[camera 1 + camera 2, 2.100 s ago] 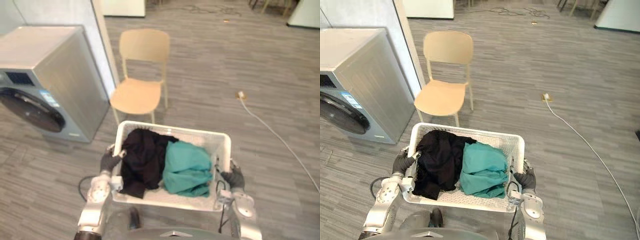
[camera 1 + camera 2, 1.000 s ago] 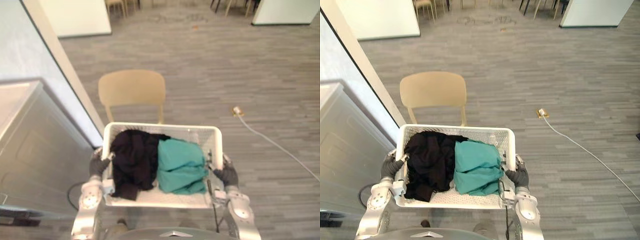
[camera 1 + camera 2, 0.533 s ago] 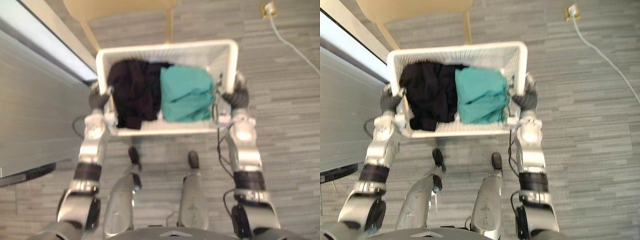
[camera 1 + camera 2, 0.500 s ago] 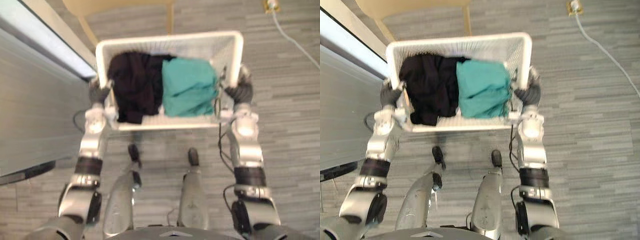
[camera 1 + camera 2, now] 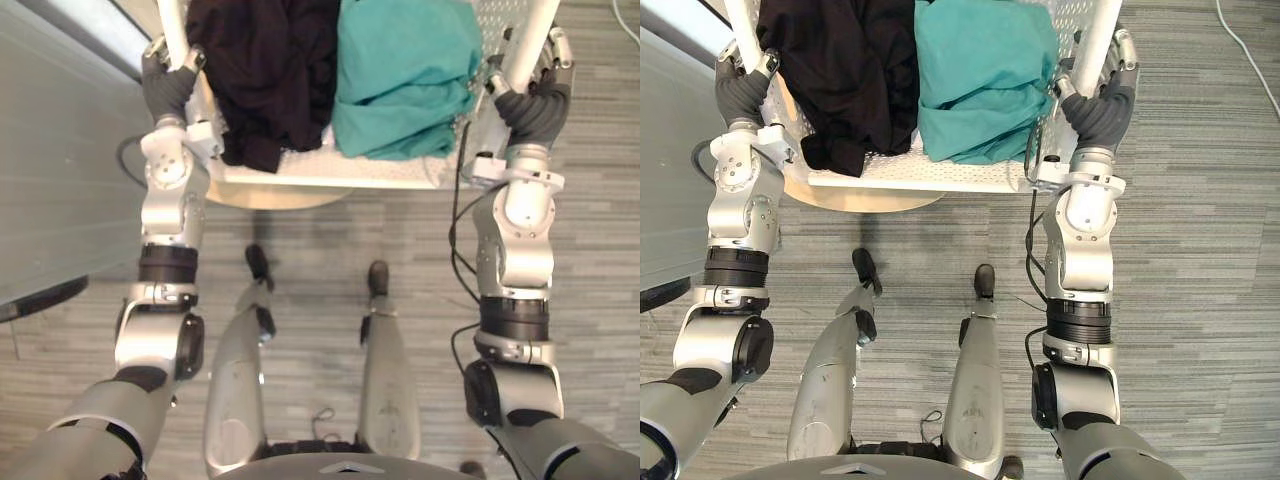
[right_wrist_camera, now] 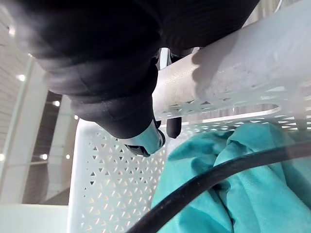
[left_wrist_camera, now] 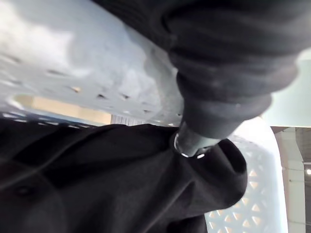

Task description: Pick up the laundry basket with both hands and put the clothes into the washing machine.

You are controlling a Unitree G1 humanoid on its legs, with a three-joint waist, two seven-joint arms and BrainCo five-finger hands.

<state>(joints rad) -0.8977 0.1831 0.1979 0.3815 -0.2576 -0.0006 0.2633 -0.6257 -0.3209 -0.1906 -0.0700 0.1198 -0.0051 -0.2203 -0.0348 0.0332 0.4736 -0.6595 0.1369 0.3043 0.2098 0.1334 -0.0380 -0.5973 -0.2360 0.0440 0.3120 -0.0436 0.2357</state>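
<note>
Now, left hand (image 5: 165,85): closed on the left side rim of the laundry basket (image 5: 320,172), fingers curled round the outside and the thumb hooked over the rim to the inside, its tip resting against the black clothes (image 5: 265,70).
Right hand (image 5: 530,100): closed on the opposite side rim in the same way, dark-tipped fingers wrapped over the white bar and reaching down inside beside the teal clothes (image 5: 405,70).
Laundry basket: white plastic with perforated walls and floor, held between the two hands in front of the robot, clear of the floor (image 5: 1200,200).
Black clothes: a crumpled dark heap in the left half of the basket, one end lying close to the near wall.
Teal clothes: a loosely folded bundle in the right half, touching the black heap along the middle.
Chair seat (image 5: 270,198): a rounded tan edge showing just under the near side of the basket.
Washing machine (image 5: 50,180): its flat grey top lies to the robot's left, just beside the left arm.
Floor: grey wood-look planks.
</note>
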